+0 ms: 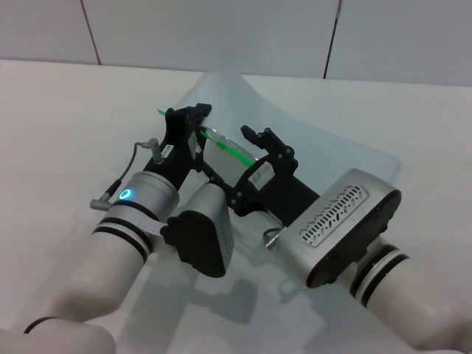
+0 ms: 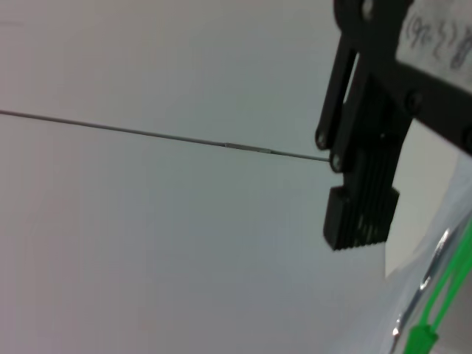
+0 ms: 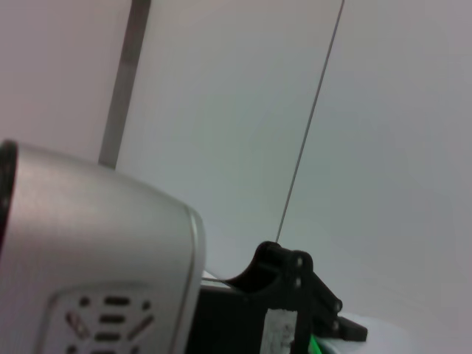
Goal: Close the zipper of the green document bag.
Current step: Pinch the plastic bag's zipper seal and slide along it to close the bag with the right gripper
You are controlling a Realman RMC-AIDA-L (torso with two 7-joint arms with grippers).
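Observation:
The green document bag [image 1: 332,140] is a translucent pale sheet, raised off the table along its near edge. Its zipper [image 1: 225,144] runs as a thin bright green strip between my two grippers. My left gripper [image 1: 189,116] is shut on the bag's green edge near the strip's left end, which pokes out beyond it. My right gripper [image 1: 259,140] stands open at the strip's other visible end. In the left wrist view a black ribbed finger pad [image 2: 361,214] hangs free above the zipper [image 2: 450,295] and its green slider tab [image 2: 420,341].
The white table [image 1: 66,110] spreads out to the left and behind the bag, and a grey panelled wall [image 1: 221,29] stands at the back. Both forearms reach in from the near left and near right, with a silver wrist housing [image 1: 343,221] between them. A grey cable [image 1: 136,155] loops beside the left wrist.

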